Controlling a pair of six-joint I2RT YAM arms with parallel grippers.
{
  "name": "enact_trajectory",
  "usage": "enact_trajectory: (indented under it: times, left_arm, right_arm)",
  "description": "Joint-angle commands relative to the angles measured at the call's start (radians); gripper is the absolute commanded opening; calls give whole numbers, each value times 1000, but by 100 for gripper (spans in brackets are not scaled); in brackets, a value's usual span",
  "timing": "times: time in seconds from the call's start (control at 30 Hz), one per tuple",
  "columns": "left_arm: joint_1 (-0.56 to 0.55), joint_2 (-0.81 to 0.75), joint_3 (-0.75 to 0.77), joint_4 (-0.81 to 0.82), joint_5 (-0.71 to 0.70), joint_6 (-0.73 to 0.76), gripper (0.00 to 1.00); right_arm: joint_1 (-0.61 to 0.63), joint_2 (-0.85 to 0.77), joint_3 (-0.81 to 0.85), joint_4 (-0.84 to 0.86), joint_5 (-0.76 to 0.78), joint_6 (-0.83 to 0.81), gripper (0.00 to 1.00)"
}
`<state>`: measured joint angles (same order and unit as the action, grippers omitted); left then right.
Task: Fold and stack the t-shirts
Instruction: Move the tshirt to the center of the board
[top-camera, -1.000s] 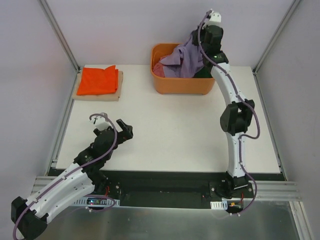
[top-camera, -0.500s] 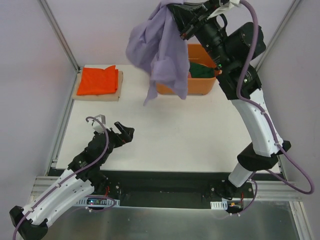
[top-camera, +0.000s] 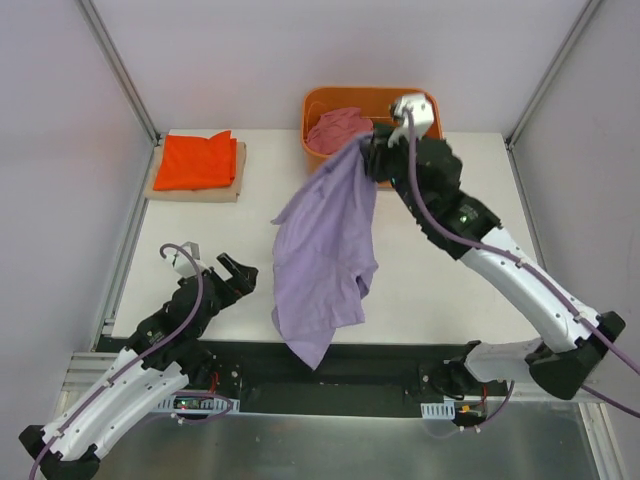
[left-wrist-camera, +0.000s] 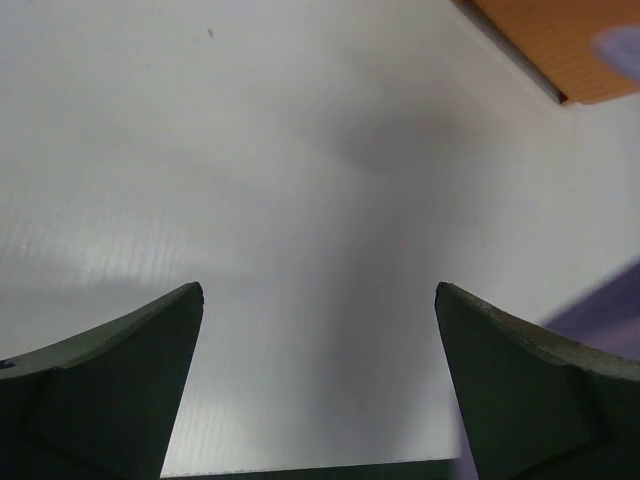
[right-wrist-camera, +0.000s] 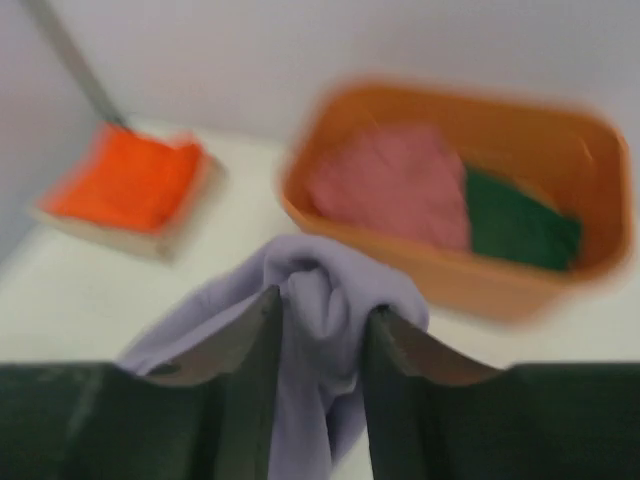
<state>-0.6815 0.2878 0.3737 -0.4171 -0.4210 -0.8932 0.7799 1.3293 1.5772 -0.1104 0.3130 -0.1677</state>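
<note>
My right gripper (top-camera: 368, 152) is opening on a bunch of the lavender t-shirt (top-camera: 325, 255), which hangs from it over the table's middle and reaches past the near edge. In the right wrist view the lavender cloth (right-wrist-camera: 320, 300) bulges between my right fingers (right-wrist-camera: 250, 350). A folded orange t-shirt (top-camera: 197, 160) lies at the back left; it also shows in the right wrist view (right-wrist-camera: 125, 180). A dusty pink t-shirt (right-wrist-camera: 390, 185) and a dark green one (right-wrist-camera: 520, 225) lie in the orange tub (right-wrist-camera: 520, 290). My left gripper (top-camera: 232, 275) is open and empty over the table (left-wrist-camera: 300, 180).
The orange tub (top-camera: 316, 105) stands at the back middle of the white table (top-camera: 480, 240). The folded orange shirt rests on a tan board (top-camera: 190, 192). Metal frame posts (top-camera: 118, 68) rise at the back corners. A lavender edge (left-wrist-camera: 600, 320) shows right of my left fingers.
My right arm has swung toward the front with the lavender t-shirt, which came out of the tub and now hangs over the table's middle. My left gripper moved slightly nearer.
</note>
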Motion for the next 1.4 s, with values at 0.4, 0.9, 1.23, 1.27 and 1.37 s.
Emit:
enact_trajectory:
  times: [0.4, 0.9, 1.23, 1.27, 1.37]
  left_arm:
    - [-6, 240, 60, -149, -44, -92, 99]
    - [-6, 44, -15, -189, -21, -112, 99]
    - [-6, 77, 4, -215, -15, -108, 99]
    - [-6, 80, 4, -213, -15, -110, 99]
    - [-4, 85, 4, -213, -12, -113, 99]
  right_arm:
    - [79, -179, -733, -100, 97, 185, 99]
    - [509, 392, -416, -236, -100, -114, 73]
    - [509, 505, -387, -226, -65, -199, 61]
    - [509, 502, -391, -207, -43, -190, 55]
    - [509, 470, -411, -154, -9, -170, 40]
